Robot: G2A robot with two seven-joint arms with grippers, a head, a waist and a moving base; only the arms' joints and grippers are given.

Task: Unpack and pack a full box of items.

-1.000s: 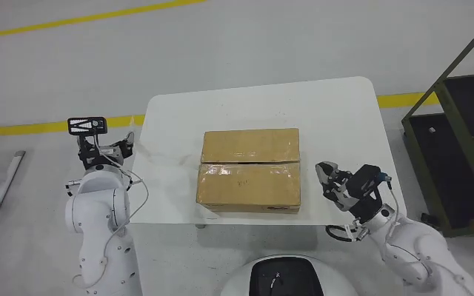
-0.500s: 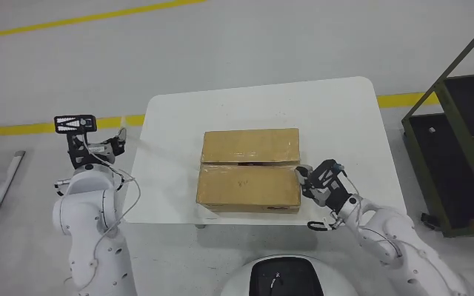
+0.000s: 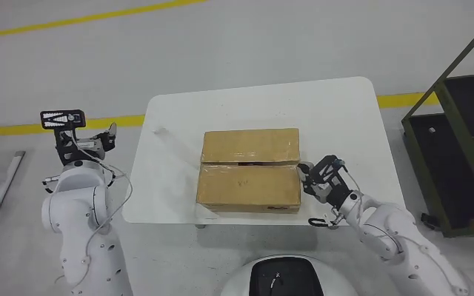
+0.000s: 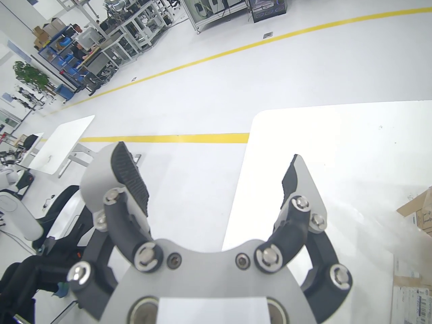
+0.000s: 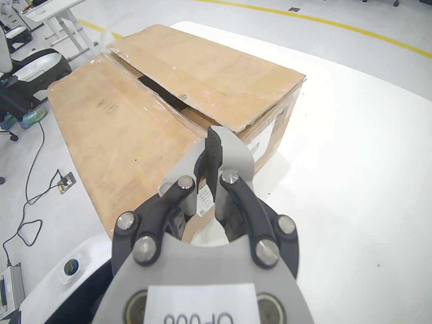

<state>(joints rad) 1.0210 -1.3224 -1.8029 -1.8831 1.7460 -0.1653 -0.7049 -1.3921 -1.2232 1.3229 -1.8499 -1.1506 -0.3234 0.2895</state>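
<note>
While left claw [image 4: 206, 152] gapes empty | right claw [image 5: 213, 138] closed at box [image 5: 128, 126] flap corner.

Box [image 3: 249, 170] sits mid-frame on the table [image 3: 333, 111]. Right gripper [image 3: 305, 172] at its right edge, left gripper [image 3: 111, 134] beyond the table's left edge.

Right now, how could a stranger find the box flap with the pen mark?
On the white table stands one brown box with two top flaps. The marked flap is the one nearer the robot; its neighbour is lifted along the seam.
</note>
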